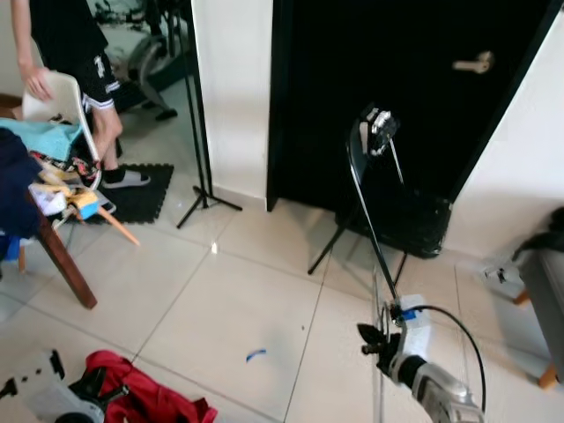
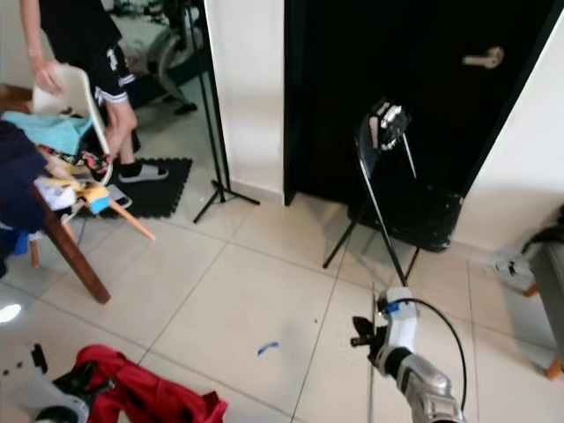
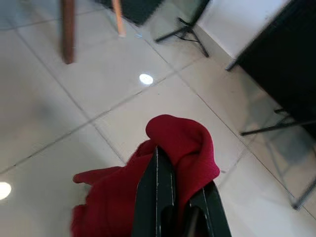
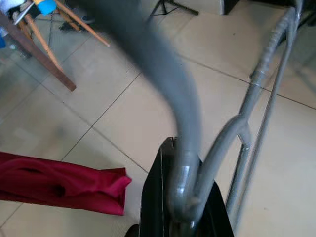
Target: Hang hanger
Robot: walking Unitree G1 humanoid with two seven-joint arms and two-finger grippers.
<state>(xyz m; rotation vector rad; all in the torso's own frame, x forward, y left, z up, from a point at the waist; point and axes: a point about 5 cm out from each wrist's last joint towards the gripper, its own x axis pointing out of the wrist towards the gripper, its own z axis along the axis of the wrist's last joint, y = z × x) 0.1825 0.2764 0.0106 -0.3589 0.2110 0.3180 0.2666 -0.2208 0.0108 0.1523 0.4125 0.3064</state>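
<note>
My right hand (image 2: pixel 366 339) is low at the right of my view, its black fingers (image 4: pixel 158 197) clamped on the grey hanger (image 4: pixel 185 148). Beyond the hand a black chair stands in front of the black door (image 1: pixel 397 88), carrying a small white fitting I cannot identify. My left hand (image 3: pixel 170 207) sits at the lower left, fingers together on a red garment (image 3: pixel 182 148) bunched over the tiled floor (image 1: pixel 229 300). Between the two hands the floor lies open, save for a small blue scrap (image 1: pixel 256 355). At the left edge stands a wooden chair (image 1: pixel 62 256) piled with clothes, and beyond it a person (image 1: pixel 79 53) beside a white chair (image 1: pixel 62 101). A black tripod stand (image 1: pixel 201 159) rises by the white wall (image 1: pixel 231 88).
</note>
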